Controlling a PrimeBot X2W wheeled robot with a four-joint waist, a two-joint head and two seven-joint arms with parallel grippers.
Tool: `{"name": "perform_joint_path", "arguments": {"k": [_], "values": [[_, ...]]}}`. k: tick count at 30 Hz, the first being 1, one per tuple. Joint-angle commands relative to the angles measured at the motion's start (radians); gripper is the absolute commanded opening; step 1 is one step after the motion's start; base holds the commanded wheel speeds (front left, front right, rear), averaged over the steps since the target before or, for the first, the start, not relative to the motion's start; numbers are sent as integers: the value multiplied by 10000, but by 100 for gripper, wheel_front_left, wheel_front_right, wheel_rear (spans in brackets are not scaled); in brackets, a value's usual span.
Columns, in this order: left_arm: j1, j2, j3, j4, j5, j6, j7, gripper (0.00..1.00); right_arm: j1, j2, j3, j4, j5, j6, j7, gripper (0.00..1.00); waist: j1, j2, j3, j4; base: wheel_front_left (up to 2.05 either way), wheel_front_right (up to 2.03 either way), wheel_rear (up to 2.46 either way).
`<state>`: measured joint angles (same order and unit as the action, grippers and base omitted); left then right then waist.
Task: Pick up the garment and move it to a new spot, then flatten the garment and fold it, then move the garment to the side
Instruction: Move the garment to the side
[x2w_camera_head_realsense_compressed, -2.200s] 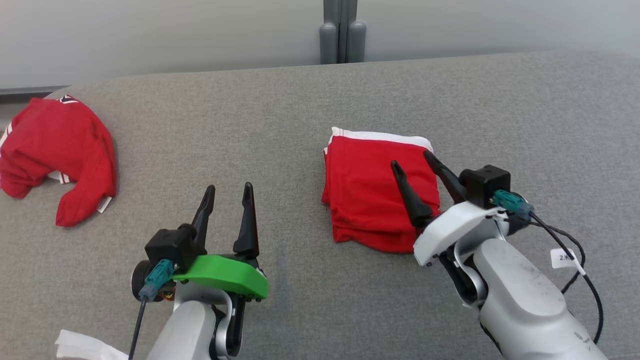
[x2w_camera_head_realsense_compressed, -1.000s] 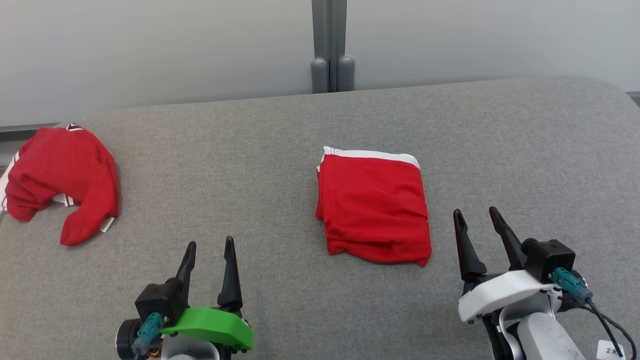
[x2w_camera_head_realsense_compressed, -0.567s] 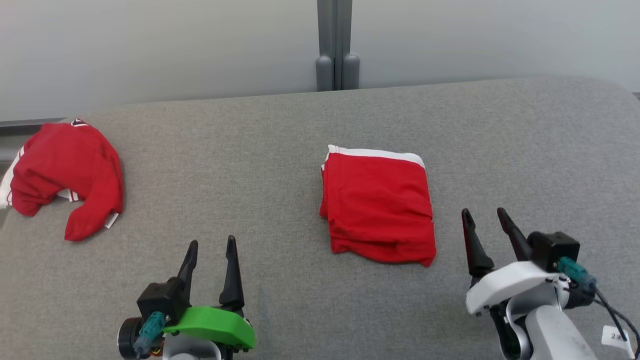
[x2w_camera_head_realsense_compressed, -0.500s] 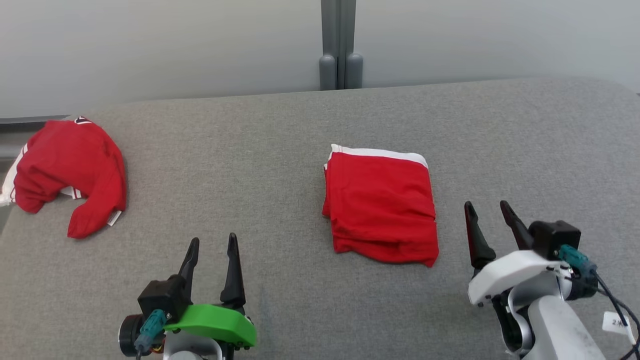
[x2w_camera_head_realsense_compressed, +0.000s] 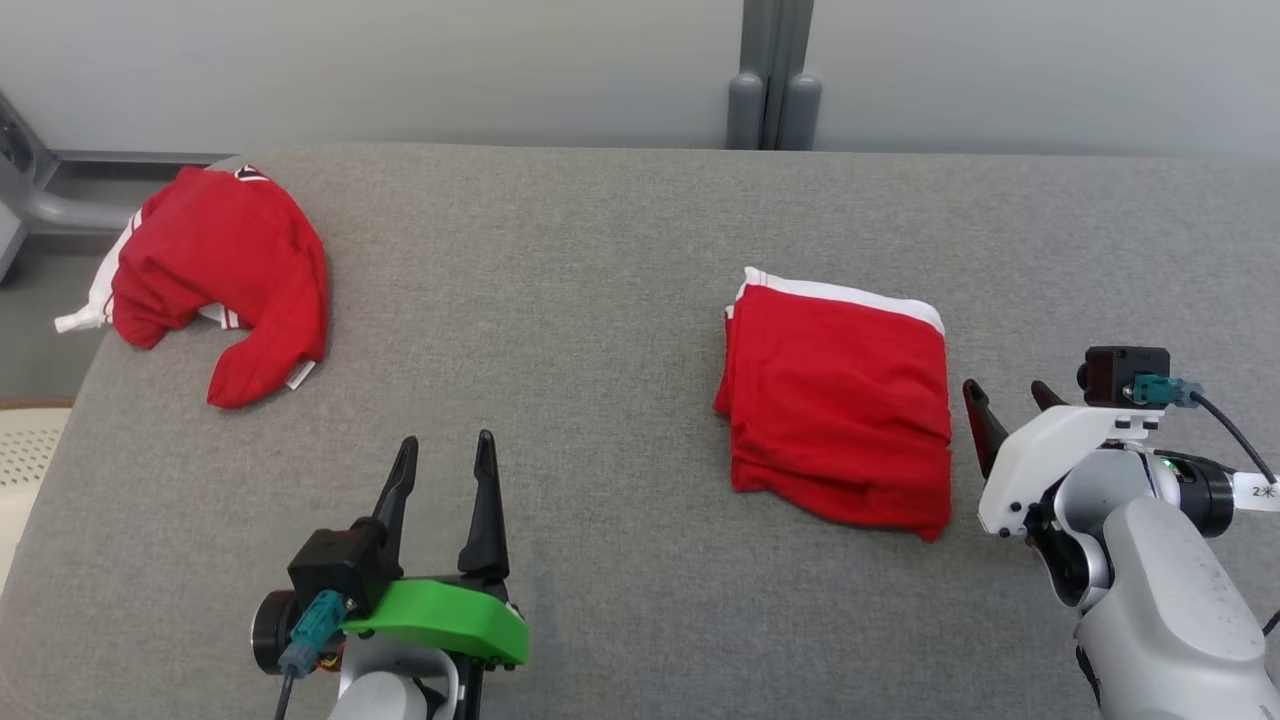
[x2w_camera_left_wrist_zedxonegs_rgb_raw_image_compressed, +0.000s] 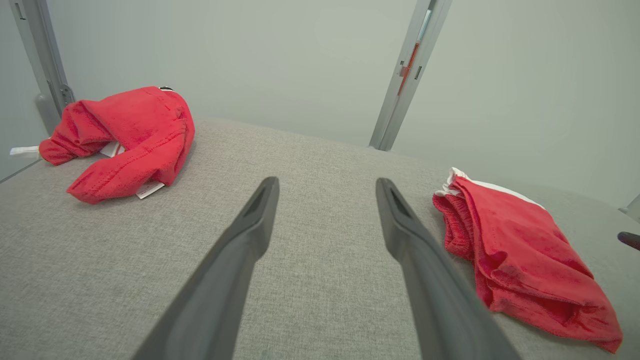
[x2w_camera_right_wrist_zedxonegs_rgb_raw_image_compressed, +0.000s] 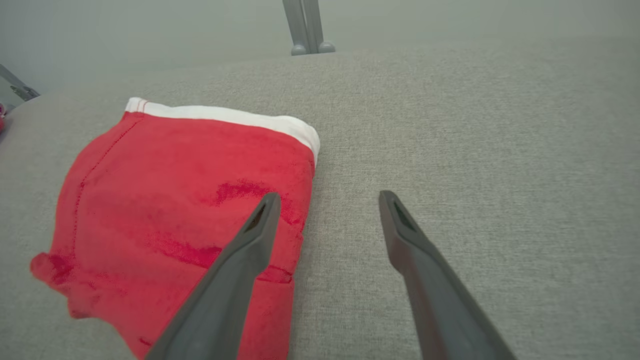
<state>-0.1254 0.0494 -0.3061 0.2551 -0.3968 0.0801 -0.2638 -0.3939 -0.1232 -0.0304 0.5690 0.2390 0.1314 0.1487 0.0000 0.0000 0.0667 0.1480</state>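
Garment, red, folded, lies on grey table. Right gripper just right of it, left gripper well left; both parted, empty. Cable tag farther right reads "2", rest unclear.

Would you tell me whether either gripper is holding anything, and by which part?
Nothing is held: the left gripper and right gripper are both open, beside the folded red cloth garment.

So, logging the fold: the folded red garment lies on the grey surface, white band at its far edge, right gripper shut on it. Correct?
No: the right gripper is open, gripping nothing, beside the folded red garment. The right wrist view shows it; the rest holds.
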Motion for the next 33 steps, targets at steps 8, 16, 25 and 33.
{"name": "perform_joint_path", "arguments": {"k": [8, 16, 25, 33], "values": [[-342, 22, -19, -171, -12, 73, -8, 100, -1101, -361, 334, 1632, 727, -13, 961, 100, 0, 0, 822, 880, 0, 0, 0], [-410, 22, 17, -243, 50, 98, -8, 100, -1652, -446, 997, 2393, 1388, -13, 1226, 20, 0, 0, 1078, 890, 0, 0, 0], [-699, 22, -76, -305, 278, 57, -9, 100, -2241, -728, 1778, 2279, 1803, -15, 337, 0, 0, 0, 1422, 193, 0, 0, 0], [-1269, 23, -253, -389, 614, -18, -8, 100, -2639, -1460, 2032, 1850, 1903, -15, -467, 0, 0, 0, 2014, -1508, 0, 0, 0]]}}
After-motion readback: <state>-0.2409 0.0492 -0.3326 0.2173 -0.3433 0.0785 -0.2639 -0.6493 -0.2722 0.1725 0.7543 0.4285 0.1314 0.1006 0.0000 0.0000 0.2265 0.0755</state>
